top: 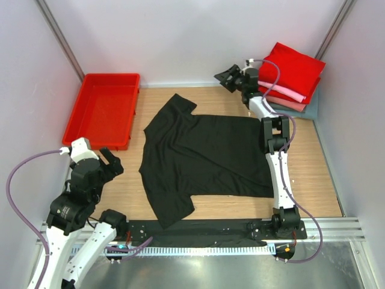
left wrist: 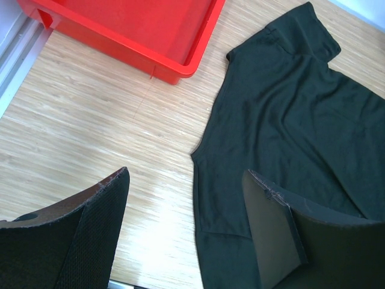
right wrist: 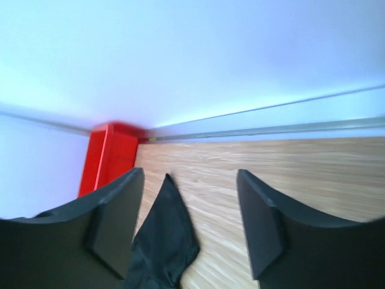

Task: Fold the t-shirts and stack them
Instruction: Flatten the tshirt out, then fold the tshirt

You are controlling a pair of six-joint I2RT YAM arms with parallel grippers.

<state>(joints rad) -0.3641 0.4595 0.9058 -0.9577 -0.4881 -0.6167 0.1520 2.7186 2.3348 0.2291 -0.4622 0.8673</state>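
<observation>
Red plastic tray point(top: 102, 108) sits at the far left of the wooden table point(top: 313, 180). Near it, the left fingers point(left wrist: 90, 241) stand apart, holding nothing, over bare wood just beside the shirt's edge. 1 black t-shirt point(top: 204, 156) lies spread flat and unfolded mid-table. The right fingers point(right wrist: 114, 223) are also apart and empty, raised near the far wall. At far right, a stack of folded t-shirts point(top: 295, 75), red on top, waits. Judging by this, only the black one remains to fold and stack.

White walls point(top: 180, 36), light wood tabletop point(top: 313, 174)
</observation>
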